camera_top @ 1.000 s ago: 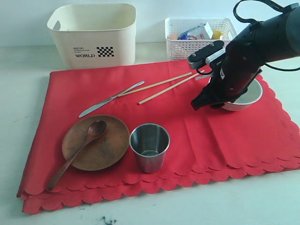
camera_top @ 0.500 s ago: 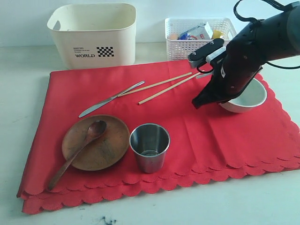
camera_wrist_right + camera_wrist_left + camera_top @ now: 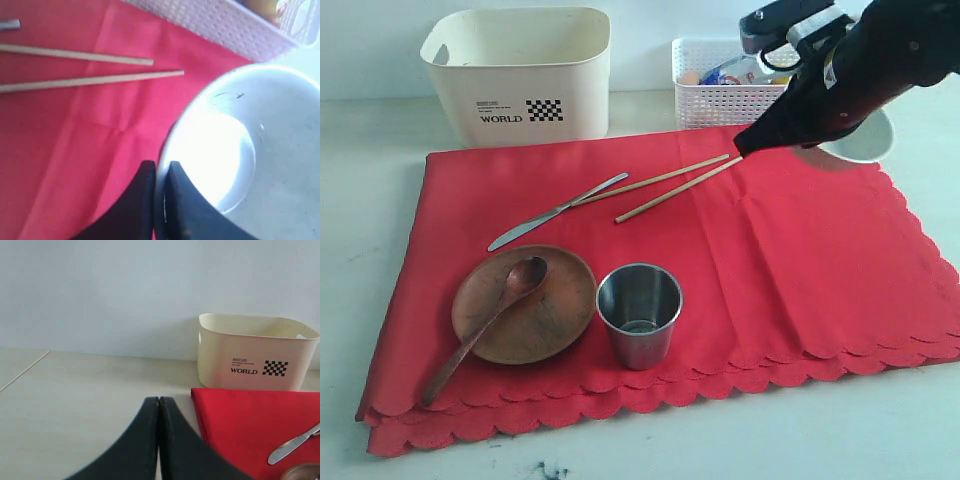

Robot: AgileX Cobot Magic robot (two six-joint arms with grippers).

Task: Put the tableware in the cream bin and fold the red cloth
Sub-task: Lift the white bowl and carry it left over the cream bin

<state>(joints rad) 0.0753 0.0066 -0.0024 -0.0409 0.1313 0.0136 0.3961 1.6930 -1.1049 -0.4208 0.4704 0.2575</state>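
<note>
- The right gripper [image 3: 161,167] is pinched narrow on the rim of the white bowl [image 3: 225,150], one finger inside the rim and one outside.
- In the exterior view the bowl is held up, tilted, over the far right corner of the red cloth [image 3: 770,260]. It is near the white basket [image 3: 730,95].
- The left gripper [image 3: 159,401] has its jaws pressed together with nothing between them. It hangs over bare table [image 3: 75,390] beside the cloth's corner.
- Two chopsticks [image 3: 670,185] lie side by side on the far part of the cloth, slanting towards the right gripper.
- The knife [image 3: 555,212] lies just left of the chopsticks, its handle end near their nearer tips.
- The wooden plate [image 3: 555,320] sits on the near left part of the cloth. The spoon [image 3: 485,328] rests in it with its handle jutting over the plate's near left rim.
- The steel cup [image 3: 638,315] stands upright just right of the plate, open end up.
- The cream bin [image 3: 520,75] stands on the table beyond the cloth's far left edge. Only the upper part of its inside can be seen.
- The cloth lies spread flat, its scalloped near edge doubled.
</note>
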